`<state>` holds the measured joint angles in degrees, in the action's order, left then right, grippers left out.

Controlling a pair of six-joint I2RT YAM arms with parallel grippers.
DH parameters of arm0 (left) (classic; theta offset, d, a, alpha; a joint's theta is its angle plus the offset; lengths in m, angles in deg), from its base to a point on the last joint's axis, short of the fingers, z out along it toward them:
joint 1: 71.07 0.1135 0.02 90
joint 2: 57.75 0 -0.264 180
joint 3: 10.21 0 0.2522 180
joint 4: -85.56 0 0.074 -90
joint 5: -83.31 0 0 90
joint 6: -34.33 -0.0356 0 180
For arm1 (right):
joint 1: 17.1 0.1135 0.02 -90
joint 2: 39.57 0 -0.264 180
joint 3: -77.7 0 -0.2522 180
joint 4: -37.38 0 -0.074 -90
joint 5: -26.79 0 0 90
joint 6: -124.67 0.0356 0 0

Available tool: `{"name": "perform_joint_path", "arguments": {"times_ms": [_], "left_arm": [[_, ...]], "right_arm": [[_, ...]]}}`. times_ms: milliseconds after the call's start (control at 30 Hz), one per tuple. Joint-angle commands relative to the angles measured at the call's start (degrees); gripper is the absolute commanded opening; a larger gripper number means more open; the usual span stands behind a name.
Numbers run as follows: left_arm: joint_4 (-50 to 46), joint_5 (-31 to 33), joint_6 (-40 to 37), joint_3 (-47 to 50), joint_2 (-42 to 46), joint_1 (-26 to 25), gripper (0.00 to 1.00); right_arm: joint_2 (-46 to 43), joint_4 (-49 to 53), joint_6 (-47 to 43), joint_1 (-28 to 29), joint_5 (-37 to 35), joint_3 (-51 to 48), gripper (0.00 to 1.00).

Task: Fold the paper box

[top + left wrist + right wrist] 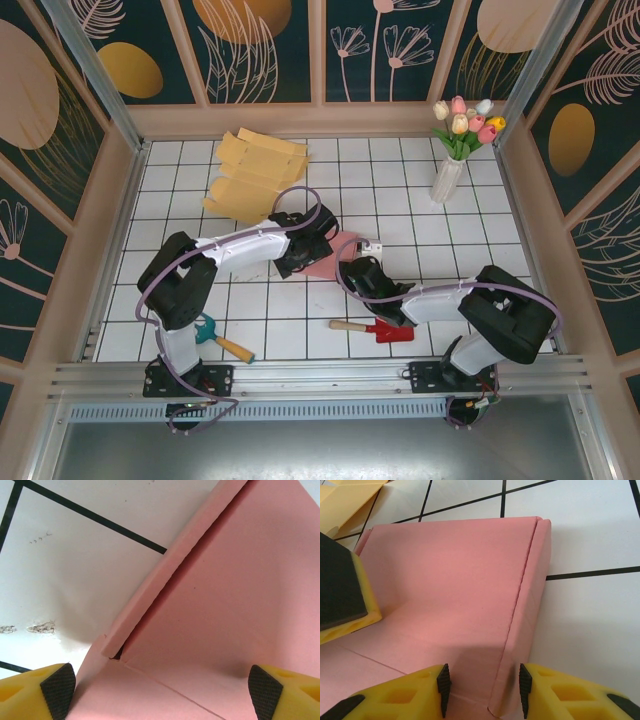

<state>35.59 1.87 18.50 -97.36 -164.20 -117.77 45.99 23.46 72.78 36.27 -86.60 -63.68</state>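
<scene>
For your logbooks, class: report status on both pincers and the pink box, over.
Left pincer open over box. Right pincer straddling its side wall, grip unclear. Red shovel lies apart.

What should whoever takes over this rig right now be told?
Left pincer: open, hovering low over the box, beside a raised flap.
Right pincer: straddles the box's side wall and seems to grip it.
Box: pink, mid-table between the arms. Yellow blanks lie at the back left.
Done: that side wall is folded up.
Left: the box is mostly folded up but not fully closed. Tucking in the end flap appears to remain.
</scene>
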Motion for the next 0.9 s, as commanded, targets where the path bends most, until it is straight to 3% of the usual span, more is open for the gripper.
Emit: {"name": "perform_joint_path", "arguments": {"times_ms": [0, 533, 867], "left_arm": [[1.8, -2.9, 1.5, 0.7, 0.3, -0.1, 0.89], [5.5, -5.1, 3.2, 3.8, 2.2, -0.1, 0.86], [3.0, -0.5, 1.3, 2.7, 1.0, 0.0, 0.91]], "right_arm": [[1.5, 1.6, 0.6, 0.4, -0.3, -0.2, 0.45], [2.7, 1.1, 0.9, 0.4, 0.0, -0.3, 0.45], [1.7, 1.4, 0.8, 0.4, 0.0, -0.5, 0.45]]}}
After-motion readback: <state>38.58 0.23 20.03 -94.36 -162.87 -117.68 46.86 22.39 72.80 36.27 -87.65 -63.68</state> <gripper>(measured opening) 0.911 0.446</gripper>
